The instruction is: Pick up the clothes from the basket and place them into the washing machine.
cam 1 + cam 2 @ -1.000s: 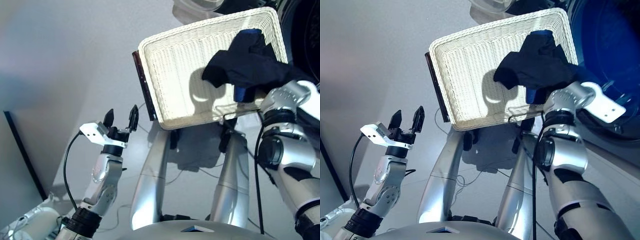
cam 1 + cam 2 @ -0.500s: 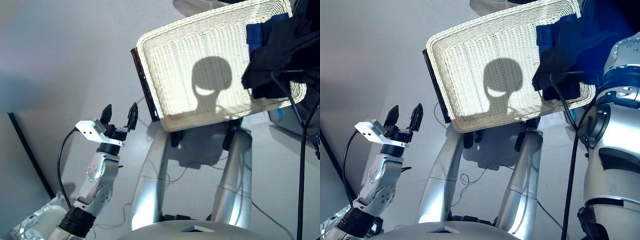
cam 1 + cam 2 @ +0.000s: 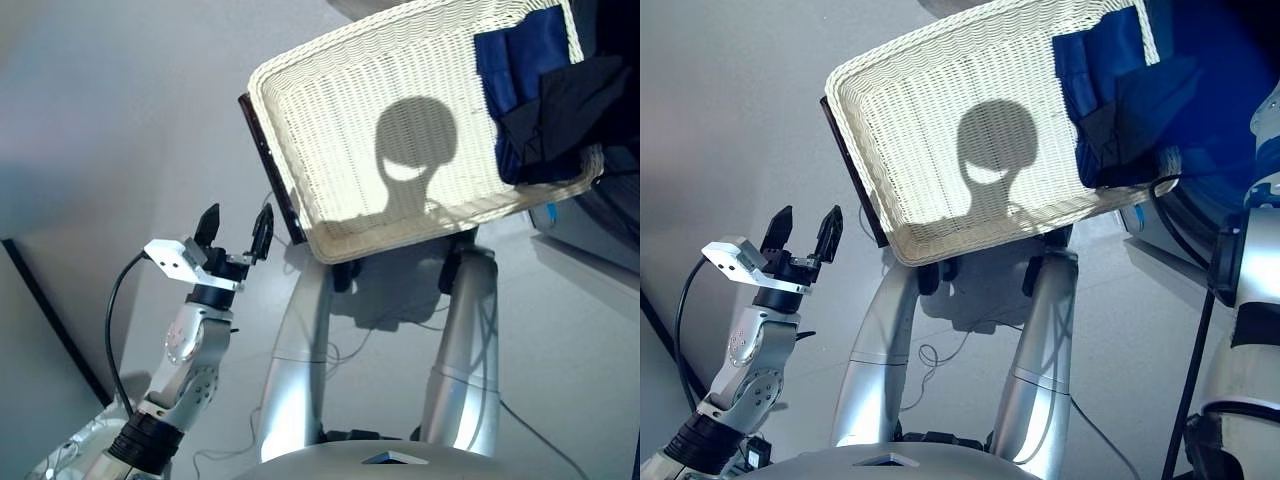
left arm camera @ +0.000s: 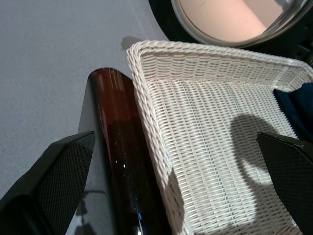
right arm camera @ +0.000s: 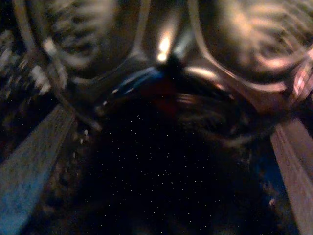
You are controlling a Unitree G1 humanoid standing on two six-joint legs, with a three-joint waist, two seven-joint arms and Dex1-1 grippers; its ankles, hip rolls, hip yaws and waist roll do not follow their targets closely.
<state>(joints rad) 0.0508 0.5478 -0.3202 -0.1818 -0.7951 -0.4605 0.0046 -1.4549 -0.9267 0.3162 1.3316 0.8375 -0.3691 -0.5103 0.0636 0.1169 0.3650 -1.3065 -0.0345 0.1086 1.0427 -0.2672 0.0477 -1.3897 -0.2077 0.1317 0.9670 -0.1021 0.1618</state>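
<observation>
Lying bunched in the wicker basket's [image 3: 330, 150] right-hand corner, the navy and black clothes [image 3: 535, 100] are found well apart from the released left gripper [image 3: 235, 232]; the right gripper's state cannot be told.

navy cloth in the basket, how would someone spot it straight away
Find the cream wicker basket. The navy cloth lies at its end farthest from the dark bar, against the rim. A black cloth overlaps it; the navy one is plainly blue.
</observation>
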